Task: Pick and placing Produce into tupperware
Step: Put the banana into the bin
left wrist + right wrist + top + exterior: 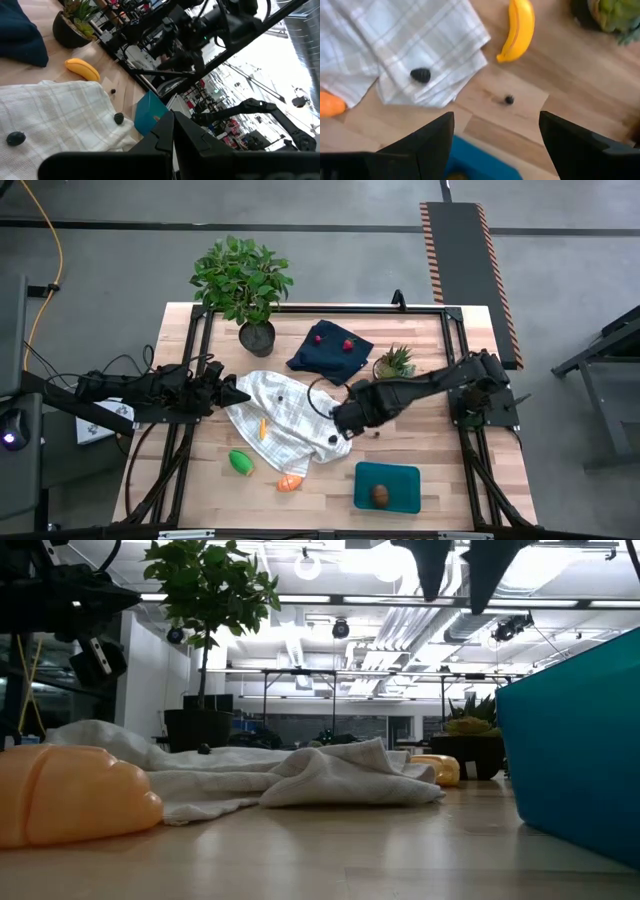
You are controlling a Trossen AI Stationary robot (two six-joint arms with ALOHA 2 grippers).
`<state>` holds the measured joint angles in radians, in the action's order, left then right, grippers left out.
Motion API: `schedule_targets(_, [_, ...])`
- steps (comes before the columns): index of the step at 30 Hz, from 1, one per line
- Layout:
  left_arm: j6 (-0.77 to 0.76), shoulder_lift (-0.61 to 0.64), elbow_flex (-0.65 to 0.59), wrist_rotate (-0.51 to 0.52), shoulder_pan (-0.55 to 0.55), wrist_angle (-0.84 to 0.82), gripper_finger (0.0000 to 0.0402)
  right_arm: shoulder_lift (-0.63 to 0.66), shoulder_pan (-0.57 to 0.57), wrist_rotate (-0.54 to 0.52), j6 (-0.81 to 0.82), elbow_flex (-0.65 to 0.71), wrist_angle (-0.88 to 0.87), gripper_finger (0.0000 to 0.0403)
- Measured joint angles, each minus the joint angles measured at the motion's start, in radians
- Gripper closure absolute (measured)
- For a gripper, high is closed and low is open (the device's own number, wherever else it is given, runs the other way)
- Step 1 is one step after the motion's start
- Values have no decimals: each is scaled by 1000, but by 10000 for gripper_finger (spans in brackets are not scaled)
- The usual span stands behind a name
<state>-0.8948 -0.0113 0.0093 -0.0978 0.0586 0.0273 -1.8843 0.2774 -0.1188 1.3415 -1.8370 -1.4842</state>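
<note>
High view: my right tool (345,420) hangs spread wide and empty over the edge of the checked cloth (285,418). My left tool (232,393) waits clenched at the cloth's other edge. The teal tupperware (400,473) already holds a brown round piece (380,496).

Low view: an orange piece (70,802) lies near, with the rumpled cloth behind it.

Left wrist view: the banana (83,69) lies on the tabletop beside a small potted plant (70,25).

Right wrist view: the banana sits just beyond my spread fingers (427,142). I judge it the next pick; I should reach forward, straddle its middle across its width, and avoid the cloth corner and the plant close by.
</note>
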Motion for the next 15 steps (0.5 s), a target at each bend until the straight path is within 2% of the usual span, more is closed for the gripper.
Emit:
schedule_targets(6, [0, 0, 0, -11, 0, 2, 401, 0, -83, -1, -105, 0, -1, 121])
schedule_targets(15, [0, 0, 0, -16, 0, 2, 401, 0, -203, 14, -178, 0, 5, 121])
